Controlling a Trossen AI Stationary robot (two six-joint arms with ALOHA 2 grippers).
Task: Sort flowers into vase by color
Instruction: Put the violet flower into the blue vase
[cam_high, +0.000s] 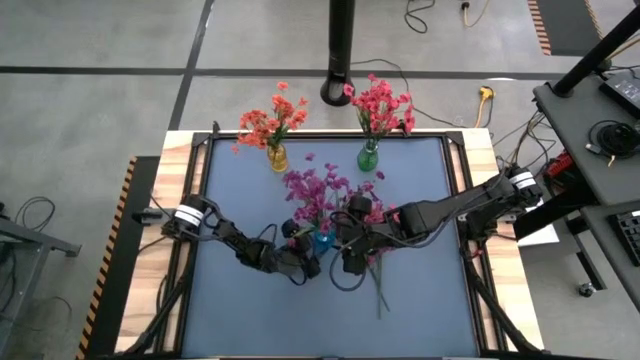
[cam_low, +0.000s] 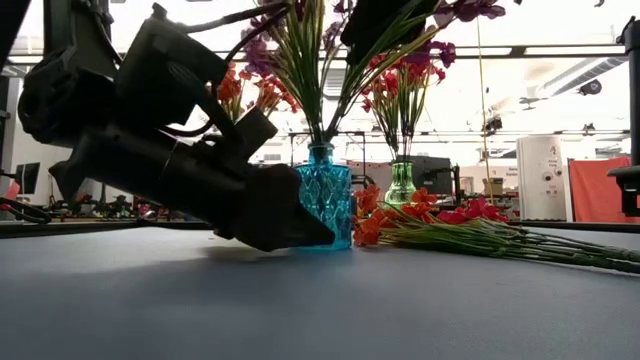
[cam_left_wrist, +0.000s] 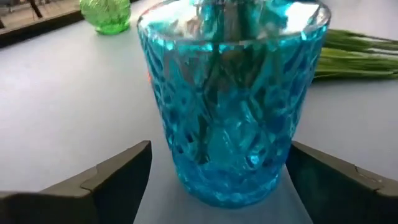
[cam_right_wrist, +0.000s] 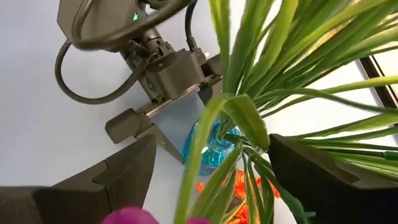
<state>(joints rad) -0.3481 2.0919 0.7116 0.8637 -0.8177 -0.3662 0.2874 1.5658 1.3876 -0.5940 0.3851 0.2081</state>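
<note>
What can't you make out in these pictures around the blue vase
- Blue vase, high view: mostly hidden under purple flowers.
- Left gripper, left wrist view: its fingers flank the vase; contact unclear.
- Right gripper, right wrist view: green stems cross it; any grip is hidden.

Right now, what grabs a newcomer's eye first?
The blue vase mid-table, stuffed with purple flowers, with the left gripper open around its base. The right gripper hangs above it among the stems. Behind stand an orange bunch and a red bunch; loose flowers lie beside the vase.
</note>
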